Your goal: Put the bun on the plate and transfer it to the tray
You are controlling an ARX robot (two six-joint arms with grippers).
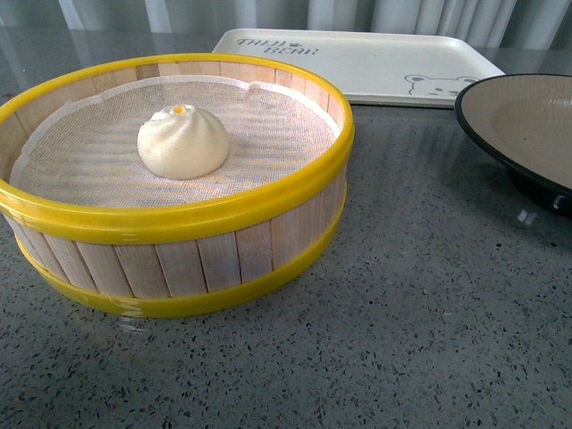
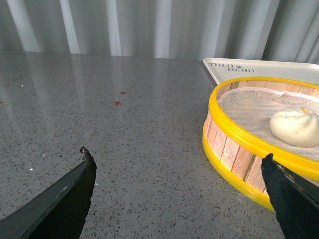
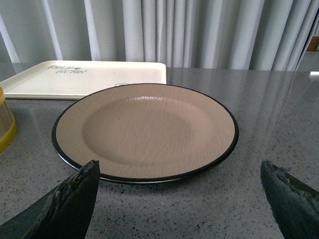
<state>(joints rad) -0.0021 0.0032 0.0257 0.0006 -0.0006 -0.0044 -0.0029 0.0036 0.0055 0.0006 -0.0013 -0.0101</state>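
Holding nothing, with left end effector and right end effector both spread wide over the counter. Finding the bun in the steamer basket ahead of the left one, the plate just ahead of the right, the tray beyond both.

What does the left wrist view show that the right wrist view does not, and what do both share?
Left wrist only: the bun, lying inside the steamer basket, and the open left gripper. Right wrist only: the empty plate and the open right gripper. Both: the tray, the grey table, the curtain, and some of the basket's yellow rim.
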